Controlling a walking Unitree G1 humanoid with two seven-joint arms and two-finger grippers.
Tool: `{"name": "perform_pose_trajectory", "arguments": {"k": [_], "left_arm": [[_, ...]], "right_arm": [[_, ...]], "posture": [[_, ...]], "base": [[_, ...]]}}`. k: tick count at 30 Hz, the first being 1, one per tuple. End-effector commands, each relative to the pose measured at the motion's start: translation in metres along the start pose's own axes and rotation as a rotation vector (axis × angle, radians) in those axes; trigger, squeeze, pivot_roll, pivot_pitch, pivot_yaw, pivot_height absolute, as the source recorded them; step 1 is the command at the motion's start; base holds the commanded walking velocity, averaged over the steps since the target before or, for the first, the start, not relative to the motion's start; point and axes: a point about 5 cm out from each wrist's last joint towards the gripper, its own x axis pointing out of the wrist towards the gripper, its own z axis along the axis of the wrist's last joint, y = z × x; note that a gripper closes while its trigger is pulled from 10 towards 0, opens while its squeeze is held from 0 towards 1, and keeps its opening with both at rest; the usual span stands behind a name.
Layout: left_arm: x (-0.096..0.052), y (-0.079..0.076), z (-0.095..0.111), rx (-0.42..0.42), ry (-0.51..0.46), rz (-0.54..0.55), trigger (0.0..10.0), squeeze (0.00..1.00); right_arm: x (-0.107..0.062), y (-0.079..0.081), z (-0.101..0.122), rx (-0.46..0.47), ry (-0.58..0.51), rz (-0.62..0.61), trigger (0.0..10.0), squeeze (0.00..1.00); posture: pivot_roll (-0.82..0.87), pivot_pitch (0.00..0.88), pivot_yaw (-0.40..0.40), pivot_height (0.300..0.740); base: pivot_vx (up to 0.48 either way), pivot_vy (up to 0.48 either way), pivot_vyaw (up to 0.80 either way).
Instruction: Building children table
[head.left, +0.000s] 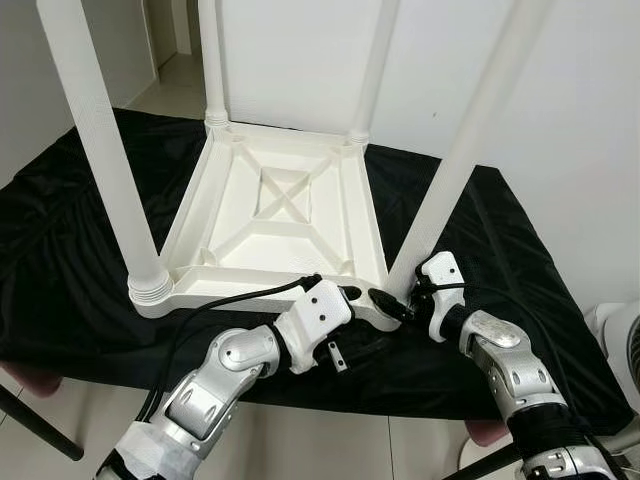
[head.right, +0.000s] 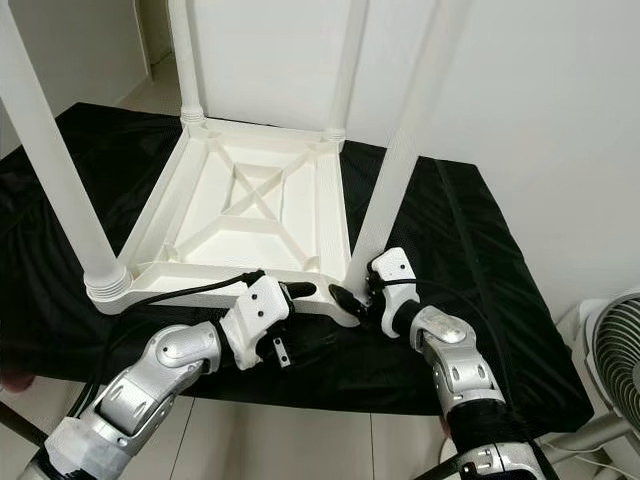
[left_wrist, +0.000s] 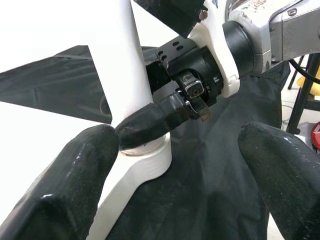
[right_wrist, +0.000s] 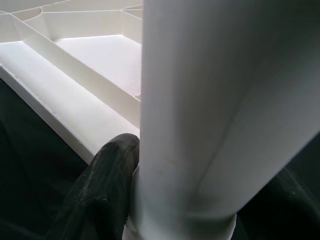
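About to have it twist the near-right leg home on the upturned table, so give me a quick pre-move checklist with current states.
1. Right gripper on the near-right leg at its base: ok, one finger presses the leg just above the socket.
2. Left gripper free of the leg: ok, its fingers stand open, hovering beside the corner.
3. Leg seated fully in its socket: cannot tell, the joint is partly hidden.
4. Other three legs standing in their corners: ok.
5. Tabletop flat on the black cloth: ok, underside up.
6. Left arm's cable off the frame: not ok, it drapes along the near rail.
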Motion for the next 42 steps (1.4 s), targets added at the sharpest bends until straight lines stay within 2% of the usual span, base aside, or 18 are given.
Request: {"name": "perform_pose_trajectory", "arguments": {"k": [1,3,4,11,12,13,14,17,19,22,25,28,30,33,37,38,42], "left_arm": [[0.001,-0.001,0.0,0.001,0.007,-0.049,10.0,0.0],[0.001,-0.001,0.0,0.002,0.007,-0.05,10.0,0.0],[0.002,-0.001,0.0,0.0,0.006,-0.051,10.0,0.0],[0.002,-0.003,0.0,-0.002,0.004,-0.052,10.0,0.0],[0.002,-0.003,0.0,-0.003,0.005,-0.052,10.0,0.0],[0.002,-0.003,0.0,-0.003,0.005,-0.052,10.0,0.0],[0.001,-0.003,-0.001,-0.004,0.007,-0.049,10.0,0.0],[0.0,-0.003,-0.002,-0.005,0.009,-0.046,10.0,0.0],[-0.001,-0.001,-0.003,-0.006,0.013,-0.038,10.0,0.0],[-0.001,-0.001,-0.004,-0.006,0.016,-0.039,10.0,0.0],[0.0,-0.003,-0.004,-0.007,0.017,-0.048,10.0,0.0],[0.001,-0.003,-0.004,-0.005,0.014,-0.051,10.0,0.0],[0.001,-0.003,-0.004,-0.005,0.014,-0.049,10.0,0.0],[0.0,0.0,-0.004,0.001,0.018,-0.039,10.0,0.0],[-0.001,0.001,-0.004,0.009,0.021,-0.038,10.0,0.0],[0.0,0.001,-0.004,0.012,0.021,-0.039,10.0,0.0],[0.0,0.002,-0.004,0.013,0.019,-0.038,10.0,0.0]], "right_arm": [[0.001,0.002,-0.004,0.003,0.023,0.03,0.0,0.0],[0.0,0.001,-0.005,0.007,0.02,0.041,0.0,0.0],[0.0,0.0,-0.006,0.007,0.021,0.036,10.0,0.0],[-0.002,0.003,-0.006,0.05,0.013,-0.034,10.0,0.0],[0.0,0.004,-0.004,0.049,0.001,-0.099,10.0,0.0],[0.0,0.004,-0.004,0.049,0.001,-0.099,10.0,0.0],[0.002,0.01,0.0,0.039,-0.035,-0.185,10.0,0.0],[0.003,0.014,0.001,0.062,-0.043,-0.237,10.0,0.0],[0.004,0.021,0.001,0.075,-0.032,-0.349,10.0,0.0],[0.009,0.034,-0.004,0.16,0.003,-0.525,10.0,0.0],[0.012,0.042,-0.006,0.195,0.011,-0.592,10.0,0.0],[0.016,0.058,-0.009,0.228,0.029,-0.687,10.0,0.0],[0.015,0.06,-0.009,0.234,0.027,-0.714,10.0,0.0],[0.018,0.067,-0.005,0.229,0.013,-0.69,10.0,0.0],[0.015,0.062,0.001,0.229,-0.006,-0.726,10.0,0.0],[0.013,0.057,0.004,0.237,-0.035,-0.738,10.0,1.0],[0.011,0.056,0.009,0.232,-0.069,-0.747,10.0,1.0]], "posture": [[-0.07,0.0,-0.085,0.74],[-0.07,0.001,-0.085,0.74],[-0.07,0.003,-0.086,0.74],[-0.07,0.004,-0.095,0.74],[-0.08,0.0,-0.099,0.74],[-0.08,0.0,-0.099,0.74],[-0.08,0.0,-0.098,0.74],[-0.08,0.001,-0.1,0.74],[-0.08,0.001,-0.101,0.74],[-0.09,0.0,-0.103,0.74],[-0.09,0.0,-0.101,0.74],[-0.08,0.0,-0.104,0.74],[-0.08,0.0,-0.104,0.74],[-0.08,0.0,-0.105,0.74],[-0.08,0.0,-0.107,0.74],[-0.08,0.0,-0.108,0.74],[-0.08,0.0,-0.109,0.74]], "base": [[0.0,0.0,0.0],[0.0,0.0,0.0],[0.0,0.0,0.0],[0.0,0.0,0.0],[0.0,0.0,0.0],[0.0,0.0,0.0],[0.0,0.0,0.0],[0.0,0.0,0.0],[0.0,0.0,0.0],[0.0,0.0,0.0],[0.0,0.0,0.0],[0.0,0.0,0.0],[0.0,0.0,0.0],[0.0,0.0,0.0],[0.0,0.0,0.0],[0.0,0.0,0.0],[0.0,0.0,0.0]]}}
